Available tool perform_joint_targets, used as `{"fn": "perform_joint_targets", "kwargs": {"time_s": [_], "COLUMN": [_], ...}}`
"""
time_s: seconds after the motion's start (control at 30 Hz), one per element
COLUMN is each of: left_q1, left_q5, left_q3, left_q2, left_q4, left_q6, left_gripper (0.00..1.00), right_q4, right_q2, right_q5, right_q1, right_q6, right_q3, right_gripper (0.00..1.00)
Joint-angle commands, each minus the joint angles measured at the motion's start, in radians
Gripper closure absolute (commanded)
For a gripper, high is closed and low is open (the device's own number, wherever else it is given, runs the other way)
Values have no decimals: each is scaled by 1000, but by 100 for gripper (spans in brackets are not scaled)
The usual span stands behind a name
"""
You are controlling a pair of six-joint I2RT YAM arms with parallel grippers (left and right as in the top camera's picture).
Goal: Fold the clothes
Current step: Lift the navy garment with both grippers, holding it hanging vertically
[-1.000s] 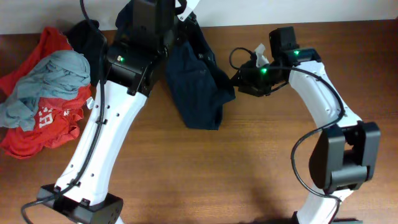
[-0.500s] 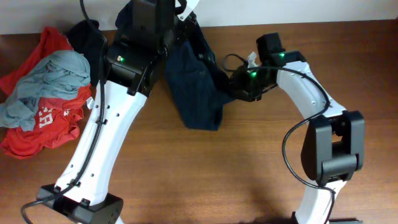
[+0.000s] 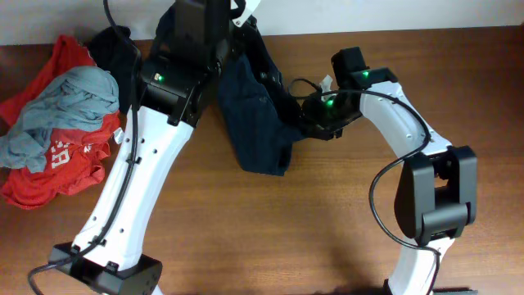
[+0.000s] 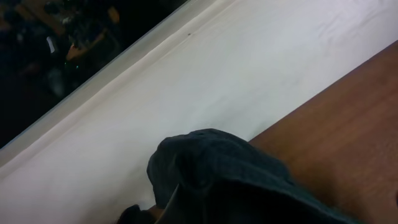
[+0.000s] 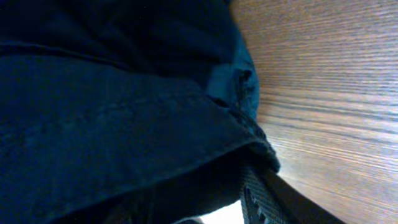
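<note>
— Left gripper [image 3: 229, 33], as we read it, was closed on a bunch of the clothes [image 3: 258, 123] at the table's far edge. Cloth hid its fingers in every view. And the right?

— Right gripper [image 3: 300, 120] was pressed into the garment's right side. Its jaws stood partly open, but we couldn't tell whether they pinched anything.

— We saw a broad stretch of the wooden table [image 3: 327, 221] in front of the garment and to its right.

— The navy cloth looked soft and creased, and it ran from the far edge toward the near side. Beyond the left arm sat a heap: a red garment [image 3: 74, 160], a grey garment [image 3: 65, 98] on top, and a black garment [image 3: 115, 45] behind.

— The left wrist and overhead views gave us the white wall [image 4: 217, 93] meeting the table edge.

— And only the right wrist view gave us a stitched hem [image 5: 186, 143] draped over one ribbed black finger [image 5: 264, 196].
</note>
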Motion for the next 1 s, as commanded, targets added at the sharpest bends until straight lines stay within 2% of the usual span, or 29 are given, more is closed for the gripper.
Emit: {"fn": "perform_joint_targets", "kwargs": {"time_s": [0.0, 0.07, 0.23, 0.7, 0.97], "left_q1": [-3, -3, -3, -3, -3], "left_q5": [-14, -14, -14, -14, -18], "left_q3": [18, 18, 18, 18, 18], "left_q2": [-5, -3, 11, 28, 28], "left_q4": [14, 14, 14, 12, 6], "left_q6": [16, 16, 16, 16, 16], "left_gripper": [99, 99, 99, 99, 99], "right_q4": [-3, -3, -30, -3, 61], "right_q2": [11, 11, 11, 11, 13], "right_q5": [-46, -66, -66, -38, 17], "right_q1": [-37, -61, -94, -30, 4], "right_q6": [-52, -53, -43, 70, 164], "right_q3": [-8, -8, -8, -8, -8], "right_gripper": [55, 55, 65, 65, 60]}}
